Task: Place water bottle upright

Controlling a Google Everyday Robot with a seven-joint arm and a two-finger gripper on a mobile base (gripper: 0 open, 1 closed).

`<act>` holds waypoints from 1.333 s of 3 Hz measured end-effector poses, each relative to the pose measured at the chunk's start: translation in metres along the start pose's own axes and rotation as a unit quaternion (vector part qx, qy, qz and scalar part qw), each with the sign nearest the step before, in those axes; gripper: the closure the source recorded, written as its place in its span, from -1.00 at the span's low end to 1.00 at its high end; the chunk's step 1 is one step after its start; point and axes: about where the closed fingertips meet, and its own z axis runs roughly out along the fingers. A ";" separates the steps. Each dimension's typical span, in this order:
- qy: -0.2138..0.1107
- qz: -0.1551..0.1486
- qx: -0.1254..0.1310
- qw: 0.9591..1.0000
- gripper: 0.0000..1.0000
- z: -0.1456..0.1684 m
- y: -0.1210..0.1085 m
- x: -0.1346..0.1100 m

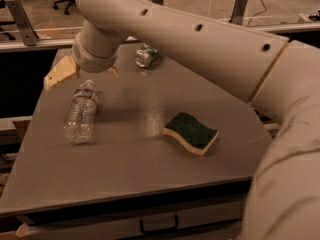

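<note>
The gripper (84,76) hung open and empty over the water bottle (81,115), which lay near the table's (125,174) left edge. A sponge (191,132) sat toward the right edge and a can (146,55) at the far edge.

Grey table (125,174) (drawer (157,223) beneath), office chair (64,3) behind.

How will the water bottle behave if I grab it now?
Lying on its side, the water bottle will probably roll if nudged. Its clear ribbed wall looks thin, so likely light and crushable. The gripper hovers open by its cap end.

Sponge (191,132), green can (146,55), table (125,169).
</note>
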 end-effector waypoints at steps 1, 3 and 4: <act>0.036 0.046 0.029 0.998 -1.00 0.024 -0.001 0.001; 0.117 0.095 0.102 0.983 -0.92 0.047 -0.005 0.013; 0.139 0.112 0.126 0.976 -0.57 0.048 -0.008 0.021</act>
